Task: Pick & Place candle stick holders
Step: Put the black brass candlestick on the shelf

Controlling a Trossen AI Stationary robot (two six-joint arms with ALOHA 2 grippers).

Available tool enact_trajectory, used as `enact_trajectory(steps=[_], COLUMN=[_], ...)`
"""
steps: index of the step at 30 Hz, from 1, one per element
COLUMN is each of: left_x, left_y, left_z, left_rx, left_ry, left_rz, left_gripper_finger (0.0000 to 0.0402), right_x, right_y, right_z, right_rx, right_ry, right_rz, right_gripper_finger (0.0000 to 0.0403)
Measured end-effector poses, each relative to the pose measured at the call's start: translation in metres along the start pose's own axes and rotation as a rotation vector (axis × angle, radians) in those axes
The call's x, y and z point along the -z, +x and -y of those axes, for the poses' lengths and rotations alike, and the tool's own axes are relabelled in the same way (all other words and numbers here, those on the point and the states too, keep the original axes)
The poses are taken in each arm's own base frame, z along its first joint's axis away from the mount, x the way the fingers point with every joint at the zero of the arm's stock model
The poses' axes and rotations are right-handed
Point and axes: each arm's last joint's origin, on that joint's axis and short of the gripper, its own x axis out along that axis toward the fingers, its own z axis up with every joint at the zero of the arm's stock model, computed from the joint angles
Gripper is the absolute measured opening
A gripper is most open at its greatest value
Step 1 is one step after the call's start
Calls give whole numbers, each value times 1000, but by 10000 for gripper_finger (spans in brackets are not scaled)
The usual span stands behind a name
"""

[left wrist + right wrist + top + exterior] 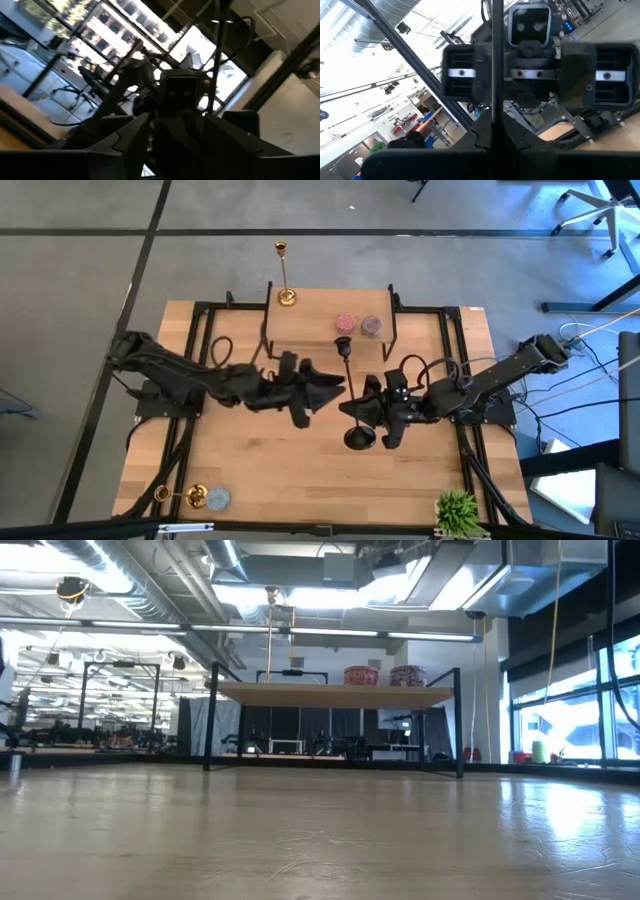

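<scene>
The right gripper is clamped on a dark candlestick, its stem squeezed between the fingers. The left gripper hangs just beside it, fingers apart. A gold candlestick stands far off on the raised shelf.

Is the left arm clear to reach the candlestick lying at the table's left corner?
Probably yes. The left gripper hangs open and empty mid-table. The lying candlestick is on bare table on that arm's side, with nothing in between. Only a bluish disc sits by its base.
</scene>
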Motion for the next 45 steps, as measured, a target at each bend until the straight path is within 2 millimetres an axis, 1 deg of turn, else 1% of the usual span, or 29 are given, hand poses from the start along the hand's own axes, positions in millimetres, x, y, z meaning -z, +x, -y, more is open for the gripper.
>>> enact_trajectory(steps=[2,5,8,11,13,15,20,23,26,31,34,37,40,42,45], left_x=[0,0,-2,-2,-2,-4,-3,-4,-5,-16,-25,-40,-57,-67,-80], left_y=[9,19,23,23,23,22,22,21,20,8,-6,-26,-49,-62,-72], left_z=[2,3,5,5,6,7,7,7,7,9,14,17,17,12,-2], left_rx=[36,44,32,17,17,42,40,25,18,-62,-150,-309,-508,-639,-799], left_ry=[-1,5,16,32,32,21,31,38,41,66,102,173,253,295,388], left_rz=[-15,-16,-27,-47,-57,-67,-86,-94,-100,-138,-148,-104,-39,9,61], left_gripper_finger=[184,184,184,174,157,129,21,12,12,12,12,12,12,12,12], right_x=[1,2,2,2,2,2,3,3,2,0,-3,-8,-11,-15,-17], right_y=[0,0,0,0,0,0,0,0,1,0,-4,-12,-17,-21,-25], right_z=[1,2,2,2,2,2,3,3,3,3,2,-1,1,0,-1], right_rx=[8,16,16,17,20,20,27,29,29,33,43,40,67,74,71], right_ry=[0,-5,-5,-5,-6,-6,-33,-66,-80,-79,-72,-61,-78,-92,-98], right_rz=[-10,-20,-20,-20,-19,-19,-22,-21,-15,-10,-26,-67,-100,-99,-116], right_gripper_finger=[8,8,8,8,8,8,8,21,54,132,185,225,248,255,257])
